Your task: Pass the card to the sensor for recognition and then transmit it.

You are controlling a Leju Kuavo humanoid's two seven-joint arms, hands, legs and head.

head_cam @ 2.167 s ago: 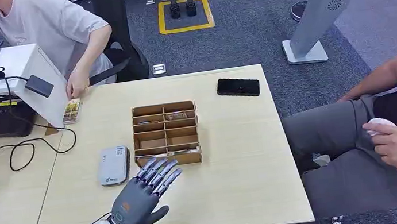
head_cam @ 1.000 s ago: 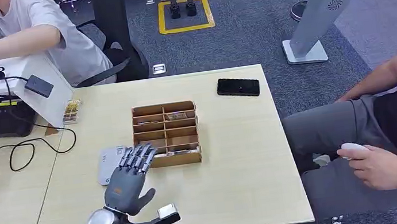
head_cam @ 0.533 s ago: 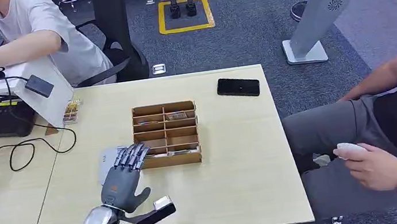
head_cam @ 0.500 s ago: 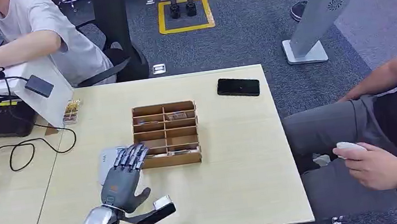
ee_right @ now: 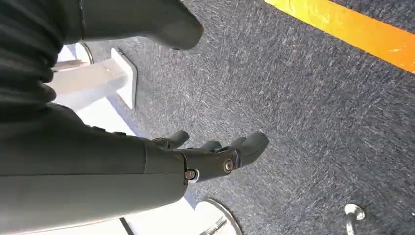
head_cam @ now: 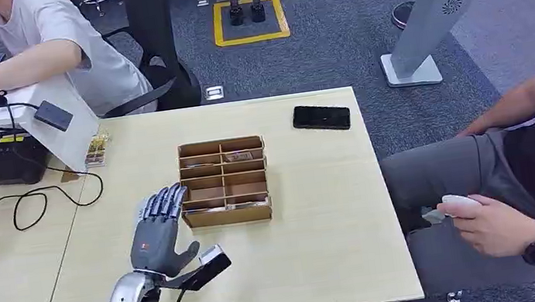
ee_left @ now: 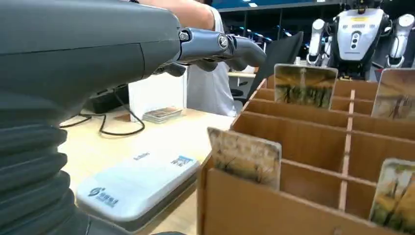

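My left hand (head_cam: 156, 230) hovers with fingers stretched out and apart, holding nothing, just left of the cardboard compartment box (head_cam: 227, 212). It hangs over the flat grey-white sensor (ee_left: 137, 183), covering most of it in the head view. In the left wrist view my fingers (ee_left: 215, 46) reach out above the sensor. Picture cards stand upright in the box: one (ee_left: 244, 156) in the near corner compartment and another (ee_left: 306, 85) further back. My right hand (ee_right: 210, 157) hangs empty above the carpet, fingers loosely extended.
A black phone (head_cam: 321, 117) lies at the table's far right. A stack of cards (head_cam: 96, 150) sits by a white stand, with a black device (head_cam: 8, 158) and cables at the left. One person (head_cam: 39, 40) sits at the back left, another (head_cam: 501, 167) at the right.
My left hand has moved left and forward, from the box's front edge to over the sensor. The person on the right has shifted their hand.
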